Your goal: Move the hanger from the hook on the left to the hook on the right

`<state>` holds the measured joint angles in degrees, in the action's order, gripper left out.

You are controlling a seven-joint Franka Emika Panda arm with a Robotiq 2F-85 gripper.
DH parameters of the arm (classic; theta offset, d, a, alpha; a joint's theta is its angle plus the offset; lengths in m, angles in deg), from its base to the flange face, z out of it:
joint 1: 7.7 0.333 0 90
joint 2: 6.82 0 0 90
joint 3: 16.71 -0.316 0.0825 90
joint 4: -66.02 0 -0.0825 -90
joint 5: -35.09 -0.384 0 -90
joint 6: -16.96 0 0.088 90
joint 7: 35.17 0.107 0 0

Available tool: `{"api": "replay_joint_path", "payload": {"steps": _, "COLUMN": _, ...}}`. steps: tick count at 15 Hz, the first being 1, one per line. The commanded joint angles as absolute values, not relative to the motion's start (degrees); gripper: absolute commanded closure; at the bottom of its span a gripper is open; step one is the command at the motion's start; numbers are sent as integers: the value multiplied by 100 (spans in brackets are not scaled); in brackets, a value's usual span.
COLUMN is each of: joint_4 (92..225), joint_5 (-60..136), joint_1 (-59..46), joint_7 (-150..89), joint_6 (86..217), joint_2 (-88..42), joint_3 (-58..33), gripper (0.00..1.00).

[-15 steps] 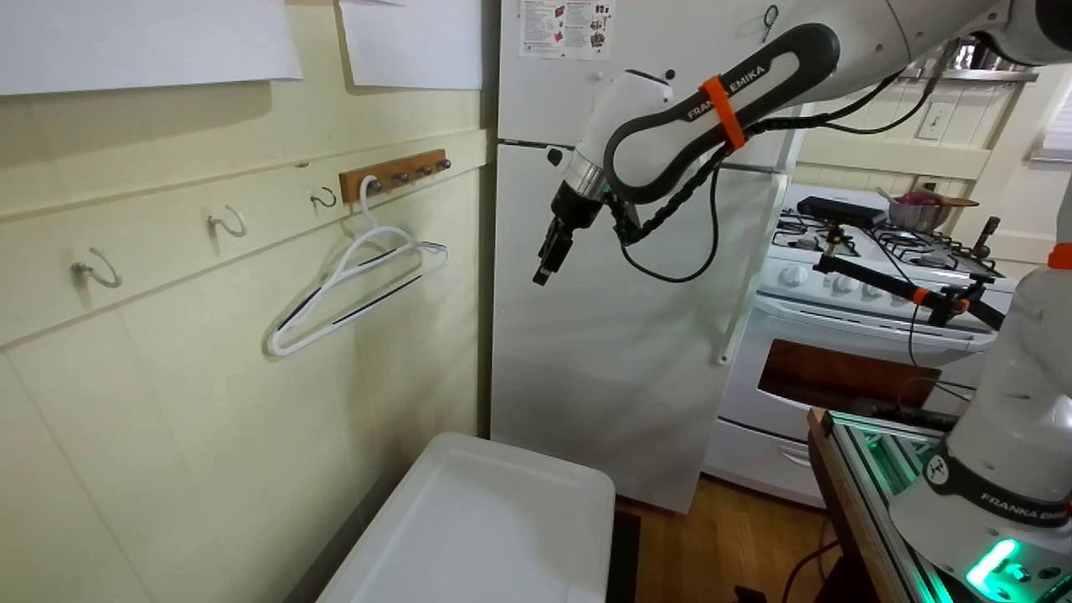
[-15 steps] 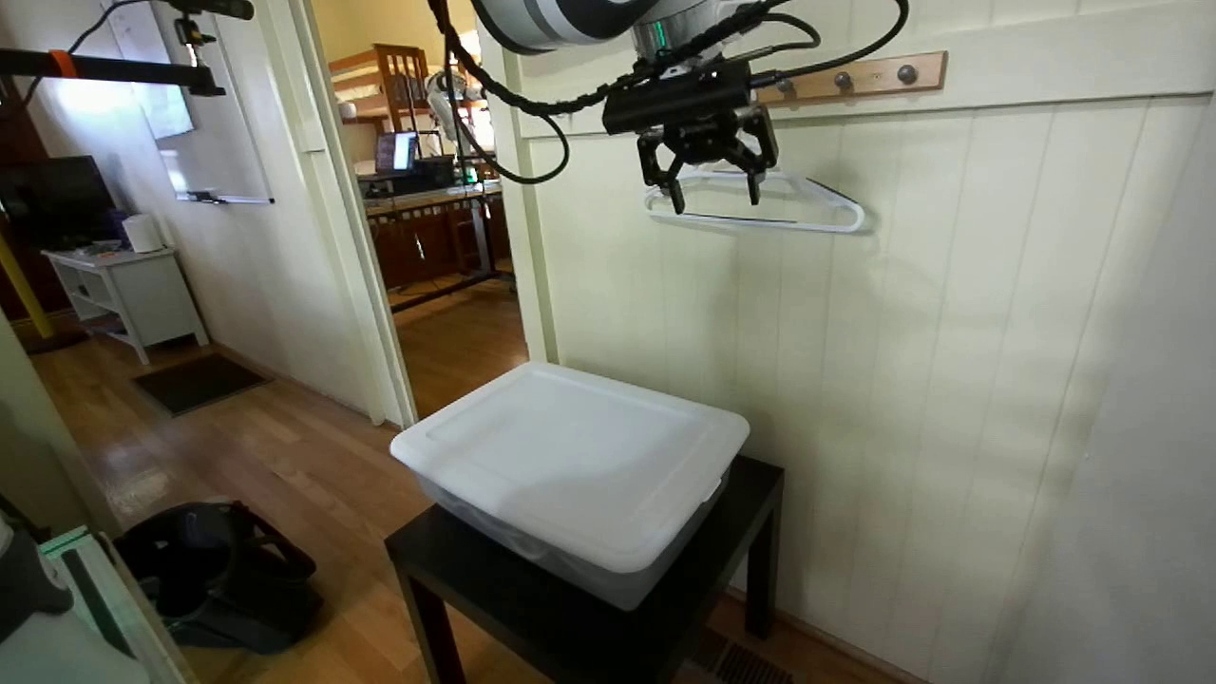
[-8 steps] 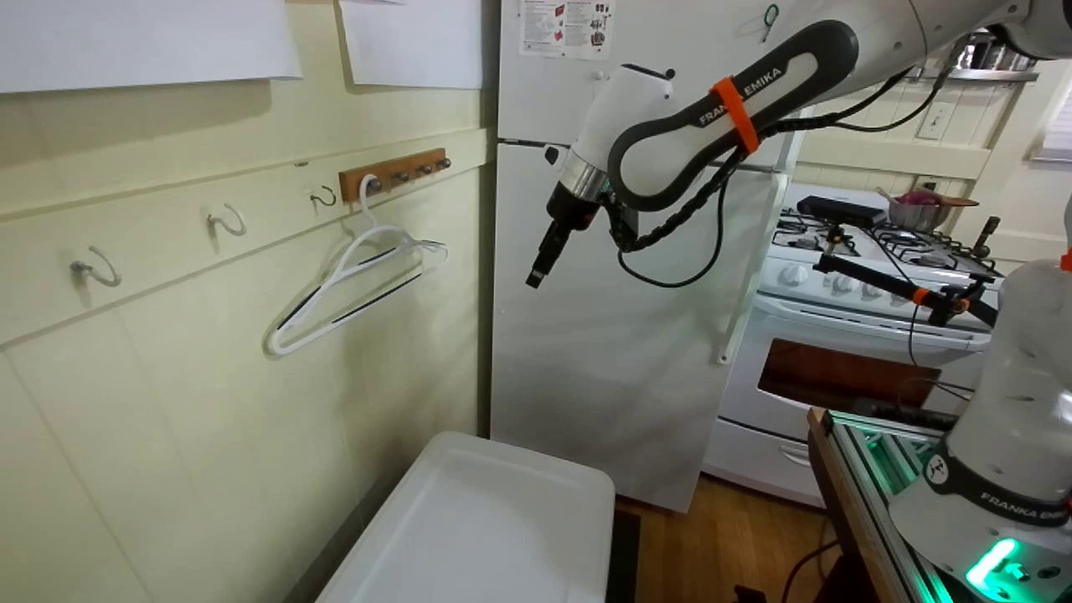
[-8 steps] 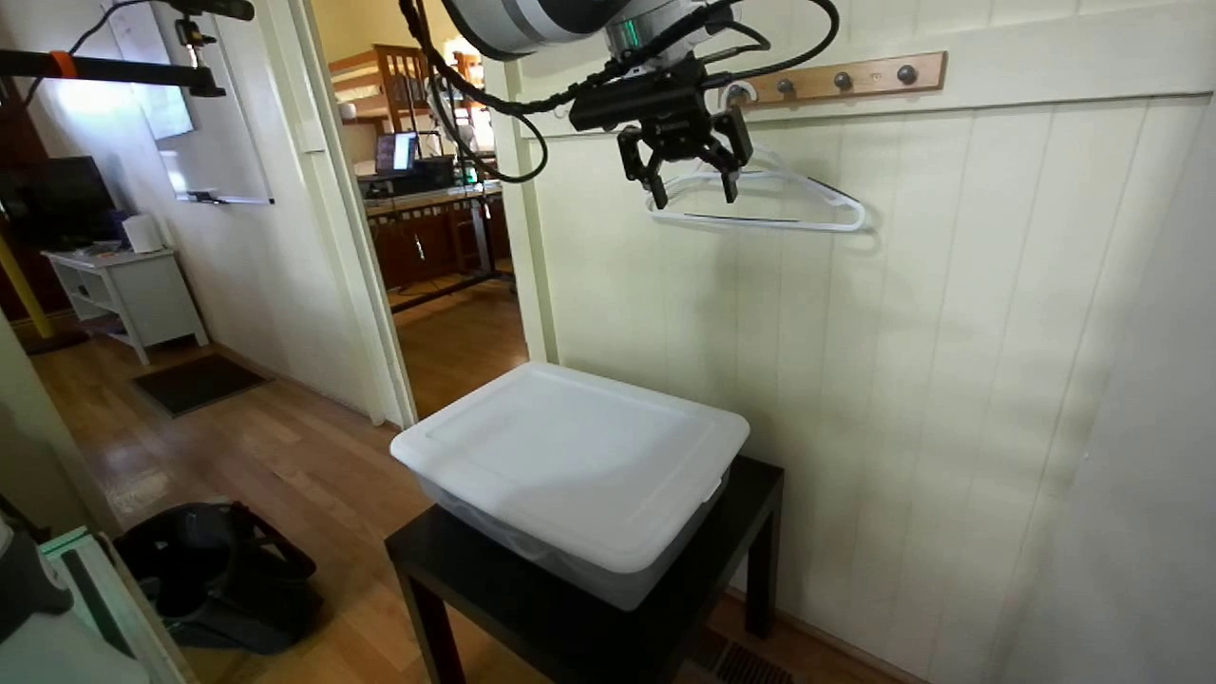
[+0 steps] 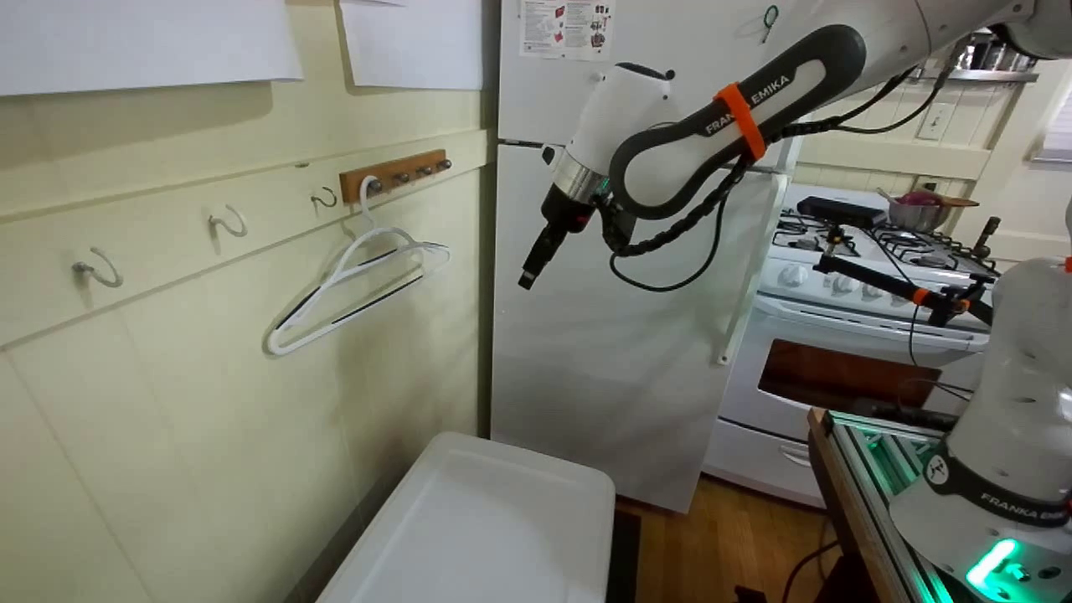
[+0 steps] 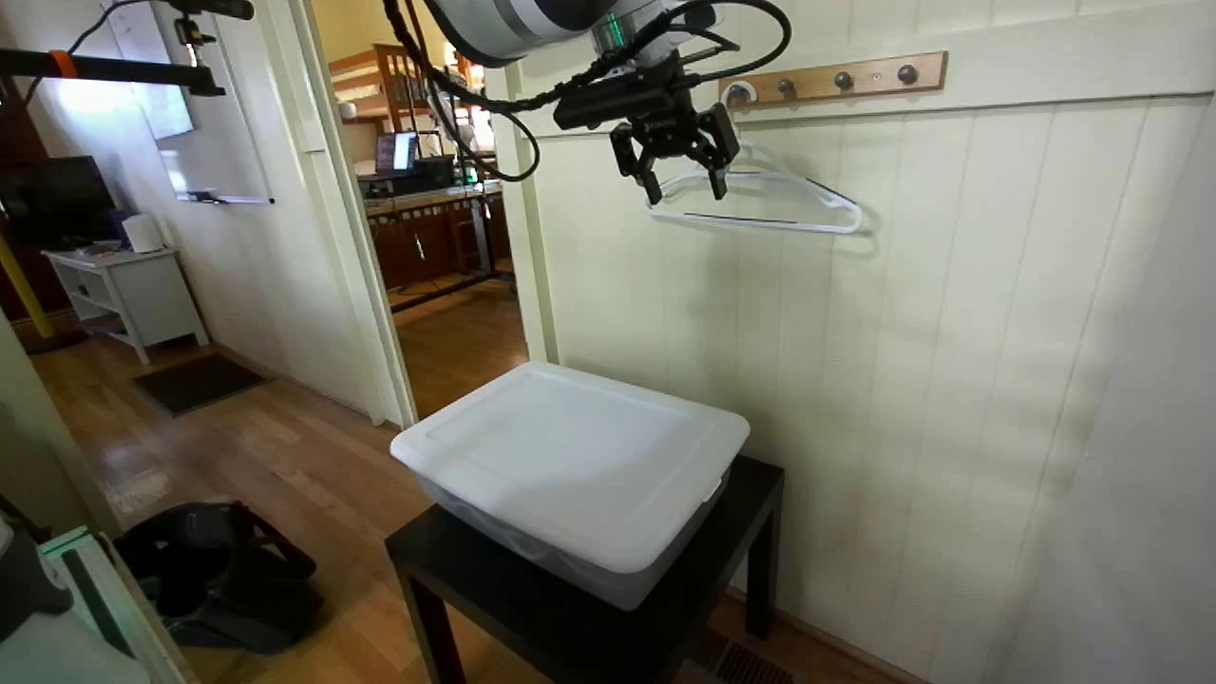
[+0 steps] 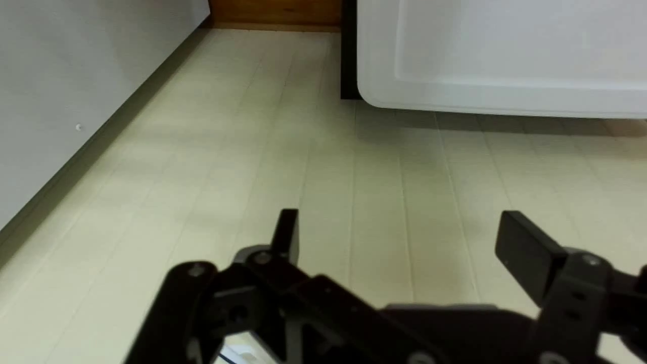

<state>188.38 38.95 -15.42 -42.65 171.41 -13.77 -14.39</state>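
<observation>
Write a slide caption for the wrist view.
Robot gripper open and empty before a pale panelled wall, a white bin lid at upper right, the refrigerator at upper left.

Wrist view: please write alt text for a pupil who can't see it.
A black tool, open and empty, spans the bottom, in front of a pale panelled wall. A white lid fills the upper right, a grey fridge the left; low down, probably a sliver of the hanger.

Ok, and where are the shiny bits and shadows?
In an exterior view, the wooden floor has a pale glare; in both exterior views, the hanger casts a soft shadow on the wall; in the wrist view, the wall is shaded beside the white lid.
</observation>
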Motion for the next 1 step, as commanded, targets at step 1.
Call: {"api": "replay_joint_path", "payload": {"steps": 1, "joint_4": 18829, "joint_5": 3879, "joint_1": -1458, "joint_7": -4275, "joint_6": 17131, "joint_2": -1376, "joint_3": -1349, "gripper": 0}}
